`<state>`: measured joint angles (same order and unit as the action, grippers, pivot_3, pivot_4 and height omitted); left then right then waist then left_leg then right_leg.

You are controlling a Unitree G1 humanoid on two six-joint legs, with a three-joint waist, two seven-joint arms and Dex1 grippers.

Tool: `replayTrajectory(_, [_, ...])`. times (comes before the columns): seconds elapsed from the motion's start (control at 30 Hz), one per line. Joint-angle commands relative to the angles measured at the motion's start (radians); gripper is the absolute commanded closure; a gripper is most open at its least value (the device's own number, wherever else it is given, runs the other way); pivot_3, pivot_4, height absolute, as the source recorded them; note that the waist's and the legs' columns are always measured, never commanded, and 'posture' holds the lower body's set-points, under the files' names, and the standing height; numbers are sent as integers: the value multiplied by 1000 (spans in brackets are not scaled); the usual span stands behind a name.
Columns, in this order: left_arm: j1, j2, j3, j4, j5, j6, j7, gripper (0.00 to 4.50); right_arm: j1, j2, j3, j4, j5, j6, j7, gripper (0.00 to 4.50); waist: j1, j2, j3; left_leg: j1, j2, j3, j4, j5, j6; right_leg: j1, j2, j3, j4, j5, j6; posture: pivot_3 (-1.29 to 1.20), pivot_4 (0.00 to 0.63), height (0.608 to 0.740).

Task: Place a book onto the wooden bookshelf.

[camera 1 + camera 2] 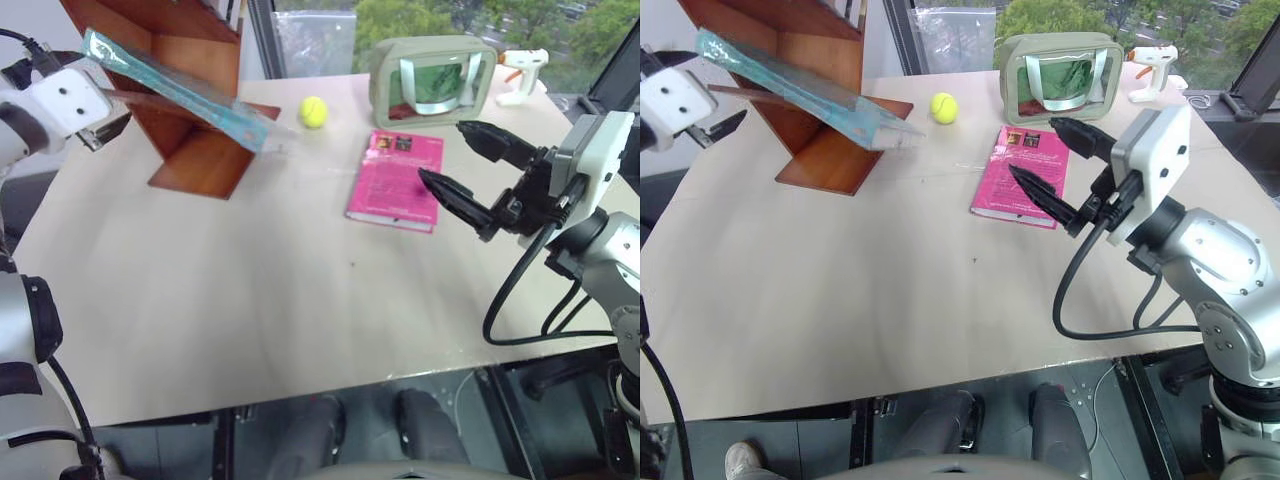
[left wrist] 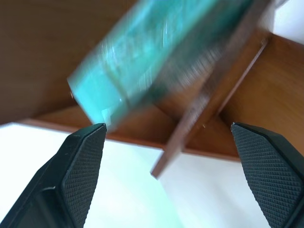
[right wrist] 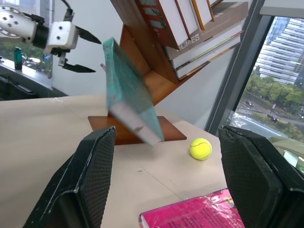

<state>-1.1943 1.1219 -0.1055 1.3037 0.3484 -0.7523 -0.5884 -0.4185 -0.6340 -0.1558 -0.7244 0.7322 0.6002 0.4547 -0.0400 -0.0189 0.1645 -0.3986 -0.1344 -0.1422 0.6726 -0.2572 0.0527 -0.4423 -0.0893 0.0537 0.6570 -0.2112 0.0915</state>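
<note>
Item: book point(image 1: 180, 88), teal, leaning tilted on the wooden bookshelf point(image 1: 190, 150), just beyond my left gripper point(image 3: 81, 51), fingers spread wide, holding nothing. Right gripper point(image 1: 470, 170): fingers parted, empty. Step: release. Next, I judge: check the book rests securely.

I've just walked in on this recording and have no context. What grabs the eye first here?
The teal book stands out, slanting against the wooden bookshelf at the table's far left, one end jutting past the shelf's base; the open left gripper is just behind it, not touching. Next, the pink book lies flat by the open right gripper, with a yellow ball between shelf and clear pouch.
</note>
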Motion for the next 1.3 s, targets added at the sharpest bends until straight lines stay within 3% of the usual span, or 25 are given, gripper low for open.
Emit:
replayTrajectory(0.03, [3,21,40,-40,-48,-14,-21,658,-10,-2,-18,-7,1,-25,12,926,0,0,0,0,0,0,0,0,0,0,0,0,0,0,0,0,150,740])
replayTrajectory(0.07, [8,17,48,-40,-60,-15,-36,839,-11,-1,-17,-5,2,-25,14,926,0,0,0,0,0,0,0,0,0,0,0,0,0,0,0,0,150,740])
replayTrajectory(0.17, [30,0,92,-45,-128,-16,-109,2265,-8,-1,-19,-5,3,-24,18,926,0,0,0,0,0,0,0,0,0,0,0,0,0,0,0,0,150,740])
replayTrajectory(0.3, [107,-80,221,-89,-361,67,-454,4263,3,-1,-21,-10,2,-21,17,926,1,0,0,0,0,0,0,0,0,0,-1,-1,0,0,0,0,150,740])
replayTrajectory(0.4, [166,-116,268,-140,-440,153,-528,4418,9,1,-21,-15,1,-21,13,926,-2,0,0,0,0,0,1,0,0,0,0,-1,1,0,0,0,150,740])
replayTrajectory(0.43, [187,-127,276,-156,-455,178,-538,3792,12,2,-21,-17,1,-21,11,926,-4,0,0,0,0,0,1,0,0,0,0,-1,1,0,0,0,150,740])
replayTrajectory(0.5, [229,-151,286,-194,-477,225,-551,3293,16,3,-20,-19,-2,-23,8,926,-4,0,0,0,0,0,1,0,0,-1,0,0,1,0,0,0,150,740])
replayTrajectory(0.7, [293,-179,293,-329,-510,355,-532,375,22,2,-24,-23,-6,-23,7,926,-1,0,-1,0,0,0,1,0,0,-1,0,0,1,0,0,0,150,740])
replayTrajectory(0.73, [307,-182,295,-355,-519,380,-537,51,22,2,-24,-23,-7,-23,7,926,-1,0,-1,0,0,0,1,0,0,-1,0,0,1,0,0,0,150,740])
replayTrajectory(1.03, [560,-180,362,-680,-684,713,-599,51,26,3,-23,-24,-12,-25,7,926,-2,0,-1,0,1,1,1,0,0,-1,0,1,1,0,0,0,150,740])
replayTrajectory(1.3, [847,-266,466,-1123,-878,1054,-463,51,23,4,-21,-16,-16,-28,20,926,5,0,-1,0,1,1,0,0,0,-2,-1,1,1,0,-1,0,150,740])
